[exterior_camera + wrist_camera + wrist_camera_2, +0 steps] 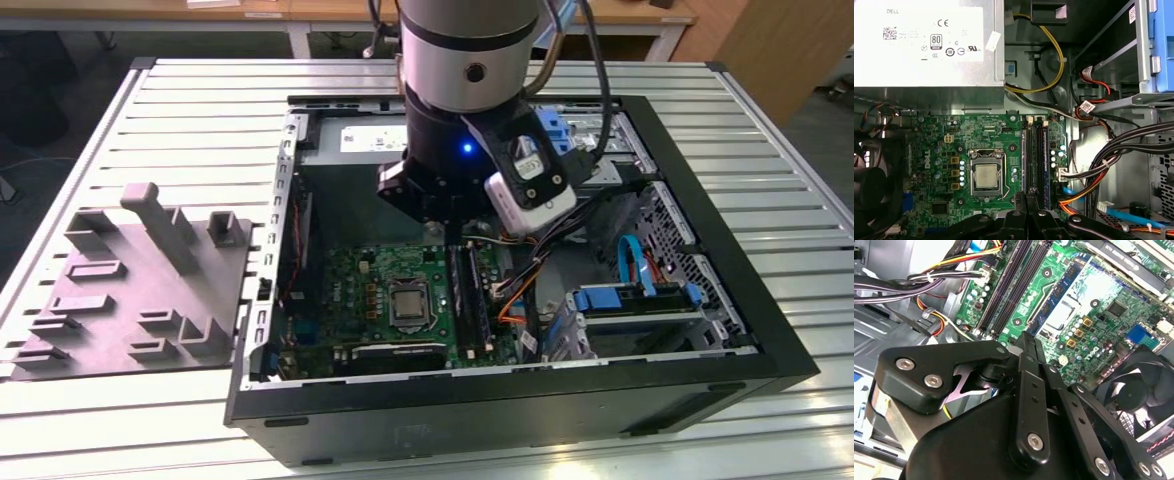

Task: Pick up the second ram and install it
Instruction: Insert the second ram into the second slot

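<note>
Entry: my gripper (1026, 196) hung over the slots, fingers (1016, 220) drawn narrow, a ram stick held between. The second ram (1043, 155), a blue stick, was held above the slots at 3 o'clock of the processor socket (407, 300) in the exterior view. Pick-up judged done; full seating unconfirmed.

Ribbed metal table (200, 110), wooden-topped bench (334, 12) behind it, brown wooden panel (767, 45), grey floor (827, 135)
</note>
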`<state>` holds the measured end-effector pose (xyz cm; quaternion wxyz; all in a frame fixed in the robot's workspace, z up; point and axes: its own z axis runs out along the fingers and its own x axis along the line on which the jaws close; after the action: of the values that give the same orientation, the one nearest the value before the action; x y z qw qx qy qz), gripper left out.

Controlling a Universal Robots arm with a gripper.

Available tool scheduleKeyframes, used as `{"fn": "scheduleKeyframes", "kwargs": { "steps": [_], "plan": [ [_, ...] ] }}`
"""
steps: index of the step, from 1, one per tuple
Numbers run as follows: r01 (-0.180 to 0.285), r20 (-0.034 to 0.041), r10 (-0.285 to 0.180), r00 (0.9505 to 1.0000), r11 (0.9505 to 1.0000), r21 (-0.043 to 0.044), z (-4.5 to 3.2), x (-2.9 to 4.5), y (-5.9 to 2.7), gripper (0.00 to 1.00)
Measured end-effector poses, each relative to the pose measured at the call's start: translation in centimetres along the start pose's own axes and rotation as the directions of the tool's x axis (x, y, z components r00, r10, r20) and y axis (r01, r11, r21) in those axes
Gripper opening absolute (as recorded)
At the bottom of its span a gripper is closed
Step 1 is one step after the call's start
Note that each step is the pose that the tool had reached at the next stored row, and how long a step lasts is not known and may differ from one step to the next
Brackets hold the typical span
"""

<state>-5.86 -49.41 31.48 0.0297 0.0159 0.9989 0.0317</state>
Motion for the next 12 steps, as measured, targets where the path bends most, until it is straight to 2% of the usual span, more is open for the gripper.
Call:
{"fn": "scheduleKeyframes", "kwargs": {
  "steps": [4,12],
  "plan": [
    [0.008,-0.0005,-0.008,1.0,1.0,-0.0007,0.26,0.02,-0.02,0.12],
    [0.013,-0.0008,-0.013,0.9999,0.9999,-0.0009,1.54,0.09,-0.1,0.12]
  ]
}}
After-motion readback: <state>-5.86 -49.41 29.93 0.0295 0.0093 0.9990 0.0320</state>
